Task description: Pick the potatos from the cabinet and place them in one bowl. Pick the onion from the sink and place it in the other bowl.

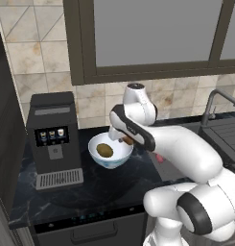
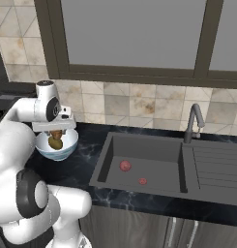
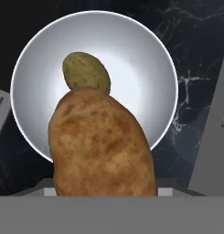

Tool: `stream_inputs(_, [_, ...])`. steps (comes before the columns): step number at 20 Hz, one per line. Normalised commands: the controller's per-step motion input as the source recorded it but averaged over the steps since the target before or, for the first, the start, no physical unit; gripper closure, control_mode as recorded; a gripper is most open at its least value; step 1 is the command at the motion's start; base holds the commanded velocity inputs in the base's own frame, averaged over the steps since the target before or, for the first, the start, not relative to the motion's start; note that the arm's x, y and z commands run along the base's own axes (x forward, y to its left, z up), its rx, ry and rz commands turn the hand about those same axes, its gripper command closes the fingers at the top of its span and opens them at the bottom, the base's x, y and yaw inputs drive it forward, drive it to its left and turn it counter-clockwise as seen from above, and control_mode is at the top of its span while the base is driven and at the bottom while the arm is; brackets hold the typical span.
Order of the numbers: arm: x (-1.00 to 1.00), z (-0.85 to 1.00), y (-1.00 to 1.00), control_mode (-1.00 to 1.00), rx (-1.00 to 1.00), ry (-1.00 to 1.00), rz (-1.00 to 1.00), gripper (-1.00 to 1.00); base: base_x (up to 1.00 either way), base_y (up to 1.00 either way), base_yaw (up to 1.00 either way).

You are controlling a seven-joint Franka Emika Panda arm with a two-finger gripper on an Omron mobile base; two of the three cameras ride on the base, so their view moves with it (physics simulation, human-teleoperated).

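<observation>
My gripper (image 1: 126,139) (image 2: 56,132) hangs just above the white bowl (image 1: 120,154) (image 2: 67,147) (image 3: 145,68), shut on the orange-brown potato (image 1: 127,141) (image 2: 56,134) (image 3: 102,146). In the hand view this potato is large and close and covers the fingertips. The olive-brown potato (image 1: 105,150) (image 2: 55,143) (image 3: 86,71) lies inside the bowl. The reddish-pink onion (image 2: 125,165) rests on the floor of the dark sink (image 2: 158,150), with a smaller red bit (image 2: 142,181) near it. The dark cabinet (image 1: 1,144) stands at the left edge. The yellowish bowl is out of view.
A black coffee machine (image 1: 54,139) stands on the dark marble counter (image 1: 90,192) left of the bowl. The curved tap (image 2: 194,121) and ridged draining board (image 2: 212,167) lie to the right. A small pink thing (image 1: 158,157) peeks out behind my arm.
</observation>
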Motion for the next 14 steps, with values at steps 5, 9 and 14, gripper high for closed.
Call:
stream_inputs(5, [0.38, -0.21, 0.14, -1.0, 0.0, 0.0, 0.0, 1.0, 0.0, 0.0, 0.0])
stream_inputs(9, [0.3, -0.18, 0.0, -1.0, 0.0, 0.0, 0.0, 1.0, 0.0, 0.0, 0.0])
stream_inputs(14, [0.28, -0.27, 0.02, -1.0, 0.0, 0.0, 0.0, 1.0, 0.0, 0.0, 0.0])
